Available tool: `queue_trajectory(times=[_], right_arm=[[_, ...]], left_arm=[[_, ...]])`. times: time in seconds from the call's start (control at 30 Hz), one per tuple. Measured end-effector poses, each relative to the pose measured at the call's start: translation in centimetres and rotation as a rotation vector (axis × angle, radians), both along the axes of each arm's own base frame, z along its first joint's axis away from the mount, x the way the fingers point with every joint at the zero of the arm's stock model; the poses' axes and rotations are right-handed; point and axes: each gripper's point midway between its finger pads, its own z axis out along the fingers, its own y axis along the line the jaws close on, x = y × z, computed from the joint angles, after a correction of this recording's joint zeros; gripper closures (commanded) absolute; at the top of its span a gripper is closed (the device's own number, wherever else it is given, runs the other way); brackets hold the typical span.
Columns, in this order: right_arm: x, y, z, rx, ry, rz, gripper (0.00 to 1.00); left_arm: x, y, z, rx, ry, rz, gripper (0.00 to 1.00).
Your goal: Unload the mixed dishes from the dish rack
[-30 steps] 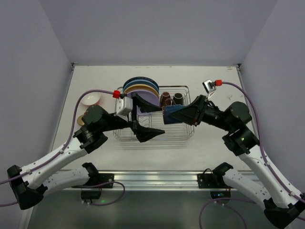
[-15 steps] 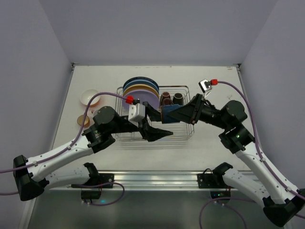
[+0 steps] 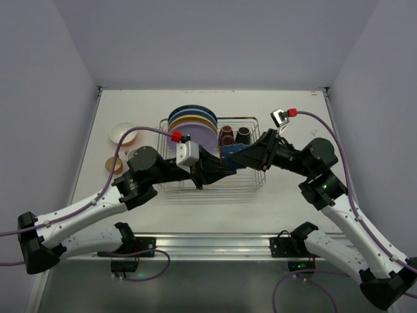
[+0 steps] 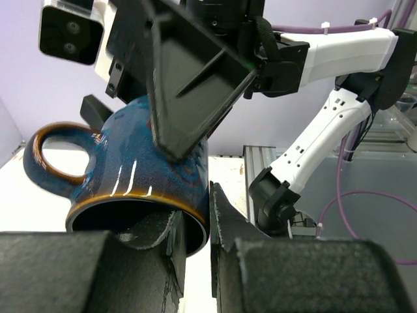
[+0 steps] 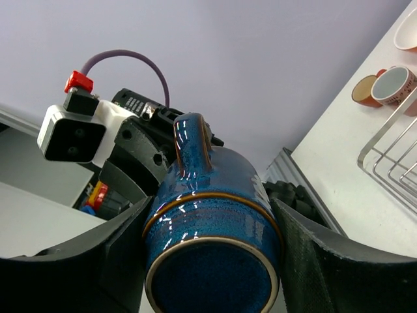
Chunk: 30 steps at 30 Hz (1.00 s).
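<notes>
Blue cup (image 5: 208, 215): gripped over rack (image 3: 251, 182) by right jaws, mouth toward 9 o'clock for handover; left jaws straddle rim, closed on it.

White-and-black arms (image 3: 81, 212), purple cables (image 3: 317, 116), red connectors (image 3: 176, 135).

Qty: plates (image 3: 199, 134) x3+, cups (image 3: 243, 134) x5, bowl (image 3: 122, 132) x1, rack (image 3: 251, 184) x1.
</notes>
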Motion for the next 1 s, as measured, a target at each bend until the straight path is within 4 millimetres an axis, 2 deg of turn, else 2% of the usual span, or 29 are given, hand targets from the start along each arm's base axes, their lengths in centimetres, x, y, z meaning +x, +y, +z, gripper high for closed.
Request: queue_trajectory(times=[0.17,0.3,0.43,0.53,0.63,0.73,0.77,0.83,0.87,1.0], right_arm=[[0.7,-0.4,-0.6,-0.027,-0.019,-0.056,0.01],[2.7,-1.6,-2.3,-0.113,-0.011,-0.199,0.01],[5.0,-4.2,-3.3,-0.234,-0.042,-0.403,0.01],[5.9,-6.4,-3.8,-0.318,-0.079,-0.531,0.01],[6.7,-8.6,-4.5,-0.407,-0.110,-0.642,0.01],[7.4,-10.5,-5.3,-0.495,-0.129,-0.729,0.01],[7.6,-10.9,-5.6,-0.519,-0.133,-0.748,0.01],[7.9,-11.6,-6.2,-0.562,-0.134,-0.775,0.01],[8.1,-11.9,-6.5,-0.583,-0.134,-0.788,0.01],[8.7,-13.2,-7.4,-0.650,-0.135,-0.843,0.01]], left_arm=[[1.4,0.3,-1.0,0.034,0.052,0.093,1.00],[3.6,1.1,-2.5,0.089,0.114,0.233,1.00],[6.6,2.7,-5.3,0.214,0.207,0.437,1.00],[9.4,5.0,-7.2,0.320,0.289,0.628,1.00],[13.5,9.6,-8.3,0.398,0.429,0.871,1.00],[18.6,17.0,-9.2,0.416,0.588,1.164,1.00],[19.8,19.6,-9.8,0.418,0.637,1.247,1.00],[20.9,24.8,-11.3,0.429,0.731,1.397,1.00],[21.0,26.8,-11.9,0.432,0.772,1.449,1.00],[20.2,35.1,-14.3,0.407,0.926,1.685,1.00]])
